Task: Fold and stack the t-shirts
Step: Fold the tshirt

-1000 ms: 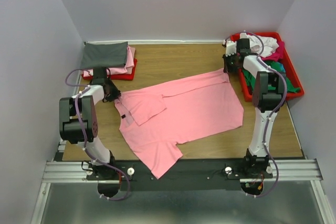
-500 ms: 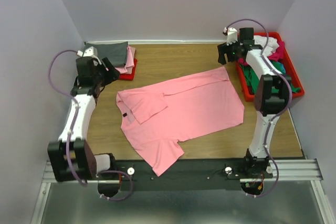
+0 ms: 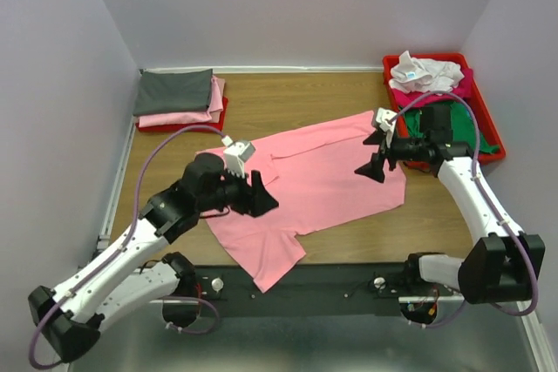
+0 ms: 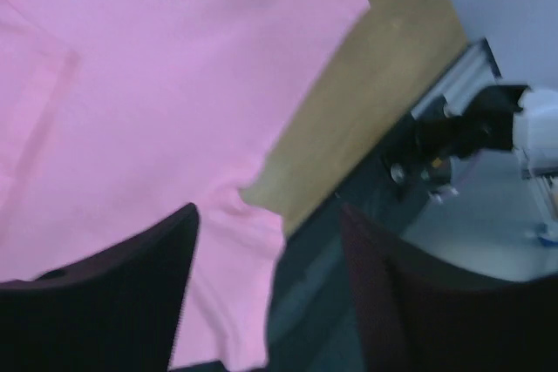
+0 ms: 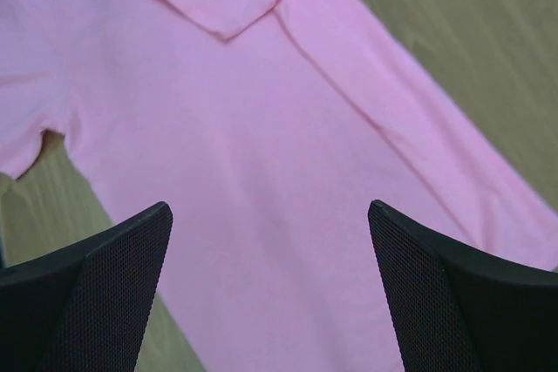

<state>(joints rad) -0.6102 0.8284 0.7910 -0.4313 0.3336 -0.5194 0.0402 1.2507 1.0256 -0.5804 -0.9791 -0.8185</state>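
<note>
The pink tee (image 3: 327, 176) is spread flat across the middle of the bench (image 3: 288, 98). It lies aslant, its hem turned toward the far right corner and its neck toward the left edge. One sleeve is folded over onto the body; the other is laid out toward the near edge.

The left gripper (image 3: 260, 197) is held over the neck end of the tee, near the folded sleeve. Its fingers (image 4: 105, 298) are seen apart, with nothing between them, and pink cloth and the near edge are shown beyond them. The right gripper (image 3: 370, 156) is held over the hem end of the tee. Its fingers (image 5: 96, 294) are spread wide and nothing is gripped; the tee is seen lying between and below them, clear of both.

At the far left corner a folded grey tee (image 3: 173, 91) is stacked on a folded pink one (image 3: 179, 117), carried by a red tray (image 3: 187, 127). At the far right corner white (image 3: 425, 71), magenta (image 3: 432, 95) and green (image 3: 449, 119) tees are heaped in a second tray (image 3: 490, 132).
</note>
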